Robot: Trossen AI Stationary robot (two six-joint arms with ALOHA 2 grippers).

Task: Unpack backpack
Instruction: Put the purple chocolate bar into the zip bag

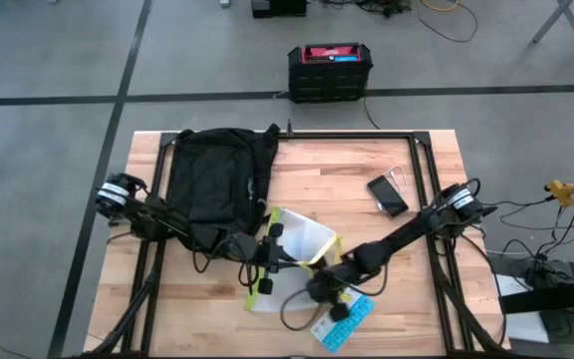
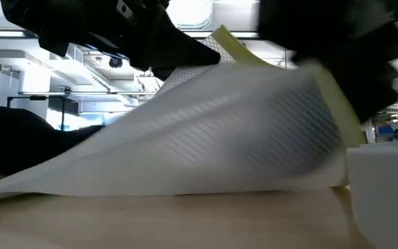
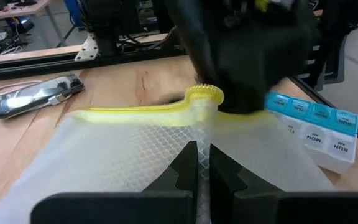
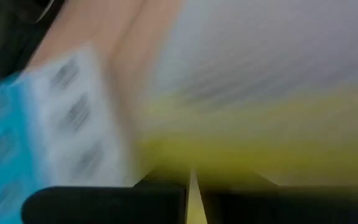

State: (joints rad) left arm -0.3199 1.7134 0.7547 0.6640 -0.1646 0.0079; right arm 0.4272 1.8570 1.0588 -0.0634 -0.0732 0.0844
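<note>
The black backpack (image 1: 212, 184) lies on the table's far left part, and no gripper touches it. A white mesh pouch (image 1: 302, 239) with a yellow zip edge (image 3: 135, 114) is in the middle near area. It is raised like a tent, with its lower edge (image 2: 185, 188) on the table. My left gripper (image 3: 202, 152) is shut on the pouch's mesh. My right gripper (image 4: 190, 180) is shut on the yellow edge, opposite the left one. A blue and white pill organizer (image 1: 342, 319) lies just near the right gripper. My left gripper pinches a raised fold of the pouch's white mesh (image 3: 202, 132) between its two fingers, just short of the yellow zip edge. The fingers come about level from the table's left. The mesh slopes down to the table on both sides. My right gripper pinches the pouch's yellow zip edge (image 4: 229, 155) between its two shut fingers, coming from the table's right side. The view is blurred, so I cannot tell how far back the edge reaches. That edge is held up off the table.
A dark phone (image 1: 388, 194) with a cable beside it lies toward the far right. A black-and-red box (image 1: 329, 72) stands on the floor beyond the table's far edge. Bare wood shows between the backpack and the phone.
</note>
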